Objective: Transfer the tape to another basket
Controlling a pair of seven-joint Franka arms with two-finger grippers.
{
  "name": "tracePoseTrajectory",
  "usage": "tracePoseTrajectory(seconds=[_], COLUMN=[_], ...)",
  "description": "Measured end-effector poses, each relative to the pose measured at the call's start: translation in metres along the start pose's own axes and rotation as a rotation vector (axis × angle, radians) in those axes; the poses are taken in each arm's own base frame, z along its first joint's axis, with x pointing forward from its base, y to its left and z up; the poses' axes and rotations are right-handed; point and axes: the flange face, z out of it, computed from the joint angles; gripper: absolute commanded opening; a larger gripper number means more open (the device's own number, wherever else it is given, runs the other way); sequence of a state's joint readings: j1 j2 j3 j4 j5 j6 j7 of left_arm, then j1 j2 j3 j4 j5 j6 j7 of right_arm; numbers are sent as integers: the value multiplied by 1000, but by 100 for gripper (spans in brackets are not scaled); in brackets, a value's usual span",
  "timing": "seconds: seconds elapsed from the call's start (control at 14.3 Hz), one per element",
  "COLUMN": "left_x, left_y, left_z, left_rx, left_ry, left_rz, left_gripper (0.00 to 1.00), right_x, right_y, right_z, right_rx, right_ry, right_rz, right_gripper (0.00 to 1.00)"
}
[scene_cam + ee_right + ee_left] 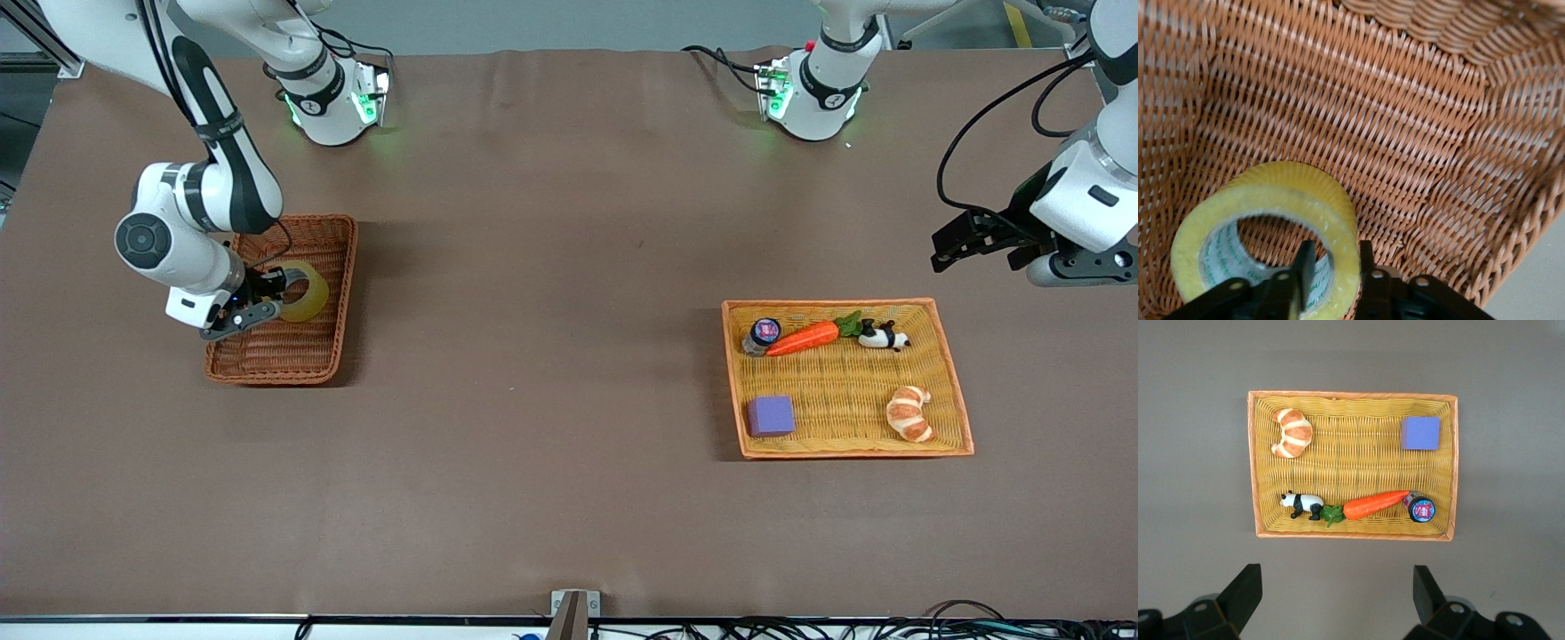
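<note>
A: Right wrist view showed the tape [1265, 233] inside the brown basket [1405, 133], with the right gripper [1331, 273] fingers on both sides of its wall, loosely.

B: So the move was nearly done; only releasing and retreating remained?

A: It seemed so. The left gripper [1338, 600] waited, spread wide, above the yellow basket [1351, 397].
</note>
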State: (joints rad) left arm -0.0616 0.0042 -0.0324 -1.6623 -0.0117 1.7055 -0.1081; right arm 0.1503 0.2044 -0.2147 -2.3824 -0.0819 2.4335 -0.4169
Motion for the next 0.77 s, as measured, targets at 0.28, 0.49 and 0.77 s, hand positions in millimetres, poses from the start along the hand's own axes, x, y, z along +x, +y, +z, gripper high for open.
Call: tracePoseTrajectory(seconds=[0.28, 0.49, 0.77], left_x=[2, 2, 2], left_y=[0, 0, 2], left_z=[4, 4, 4], left_rx=[0, 0, 0], left_ry=[-4, -5, -4], left_rz=[0, 0, 3], left_gripper=[100, 100, 100], right_x=[29, 60, 84], right_y=[10, 18, 33], right_z=[-45, -105, -185], right_rx=[-35, -78, -122], right_ry=[103, 200, 289], right_rz=[6, -3, 3], right_gripper=[100, 100, 100])
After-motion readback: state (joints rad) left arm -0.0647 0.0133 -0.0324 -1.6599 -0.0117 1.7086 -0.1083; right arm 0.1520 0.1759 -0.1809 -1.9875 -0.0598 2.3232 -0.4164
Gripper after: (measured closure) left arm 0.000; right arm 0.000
